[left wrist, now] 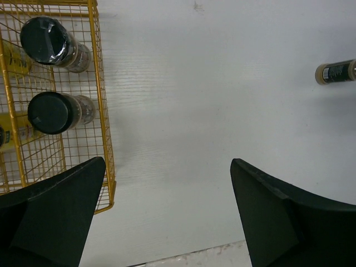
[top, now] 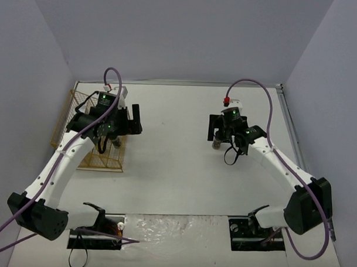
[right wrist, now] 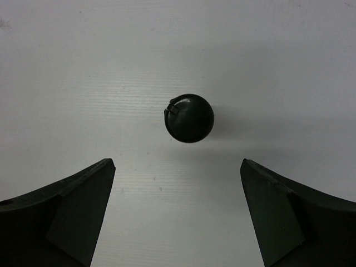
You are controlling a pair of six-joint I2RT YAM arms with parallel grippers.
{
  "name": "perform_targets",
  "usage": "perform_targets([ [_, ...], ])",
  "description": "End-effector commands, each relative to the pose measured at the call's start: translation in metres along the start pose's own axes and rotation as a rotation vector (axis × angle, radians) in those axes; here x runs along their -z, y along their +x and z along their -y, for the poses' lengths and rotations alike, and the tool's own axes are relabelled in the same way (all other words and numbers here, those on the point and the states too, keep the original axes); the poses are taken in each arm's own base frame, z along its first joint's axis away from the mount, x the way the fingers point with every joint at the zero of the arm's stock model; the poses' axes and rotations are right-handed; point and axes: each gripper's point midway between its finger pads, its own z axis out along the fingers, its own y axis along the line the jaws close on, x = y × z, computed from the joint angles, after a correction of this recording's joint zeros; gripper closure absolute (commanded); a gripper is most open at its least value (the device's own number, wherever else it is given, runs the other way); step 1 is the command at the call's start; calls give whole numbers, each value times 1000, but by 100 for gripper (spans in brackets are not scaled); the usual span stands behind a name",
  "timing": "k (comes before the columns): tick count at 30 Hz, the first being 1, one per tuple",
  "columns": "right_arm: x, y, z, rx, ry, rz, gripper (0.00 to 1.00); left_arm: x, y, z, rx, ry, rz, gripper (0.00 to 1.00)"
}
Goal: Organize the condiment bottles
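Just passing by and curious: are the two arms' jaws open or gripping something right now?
Left gripper: open, holding nothing.
Right gripper: open, empty; a black-capped bottle stands below it, untouched.

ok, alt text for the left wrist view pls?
Open left gripper, nothing between its fingers, over a white table. At left, a gold wire rack holds an upper black-capped jar and a lower black-capped jar; a small bottle sits apart at the right edge.
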Motion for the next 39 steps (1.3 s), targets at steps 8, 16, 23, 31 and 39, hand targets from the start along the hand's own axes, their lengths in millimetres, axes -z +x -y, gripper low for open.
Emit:
perform_targets([
  [8, -63, -10, -4, 32, 35, -14, 19, 76, -23, 4, -210, 108, 328, 3],
  [16, -73, -6, 2, 70, 63, -15, 53, 100, -5, -10, -213, 83, 366, 3],
  [23, -60, -15, -23, 157, 8, 26, 95, 109, 10, -22, -214, 52, 363, 3],
  [31, -14, -10, -150, 401, -268, 117, 100, 110, 13, -22, -200, 59, 355, 3],
  [39, 8, 27, -262, 616, -542, 130, 100, 113, 16, -22, -178, 61, 347, 3],
])
